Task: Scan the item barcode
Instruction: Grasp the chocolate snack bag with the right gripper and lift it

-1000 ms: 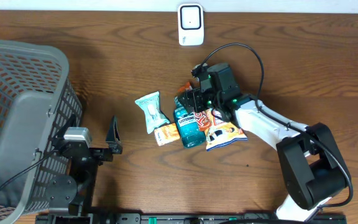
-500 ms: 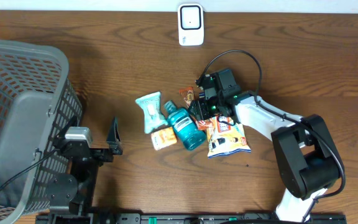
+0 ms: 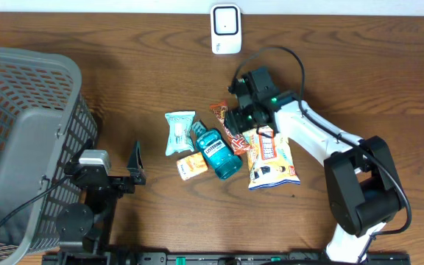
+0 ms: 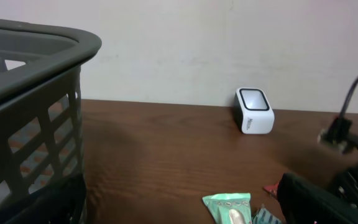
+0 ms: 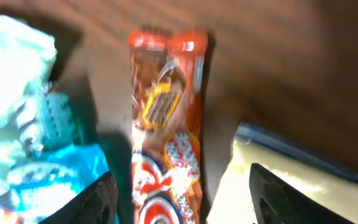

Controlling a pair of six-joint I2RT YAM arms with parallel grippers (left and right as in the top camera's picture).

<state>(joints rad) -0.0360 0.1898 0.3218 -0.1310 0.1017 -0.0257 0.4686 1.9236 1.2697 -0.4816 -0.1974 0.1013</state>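
The white barcode scanner [image 3: 226, 29] stands at the table's back edge, also visible as the scanner [image 4: 254, 110] in the left wrist view. My right gripper [image 3: 243, 121] hovers open over a pile of items, its dark fingers [image 5: 95, 202] straddling a red-orange snack bar [image 5: 166, 118] without touching it. In the overhead view that snack bar [image 3: 234, 134] lies between a blue mouthwash bottle [image 3: 216, 153] and a yellow chip bag [image 3: 271, 158]. My left gripper [image 3: 135, 163] rests open by the basket, holding nothing.
A large grey basket [image 3: 20, 132] fills the left side. A mint packet [image 3: 178, 132] and a small orange box [image 3: 191, 166] lie left of the bottle. The right arm's cable [image 3: 289, 62] loops above the pile.
The right gripper narrowed its jaws and shifted slightly right. The bottle slid left, and the chip bag swung down to the right. The left arm stayed still.
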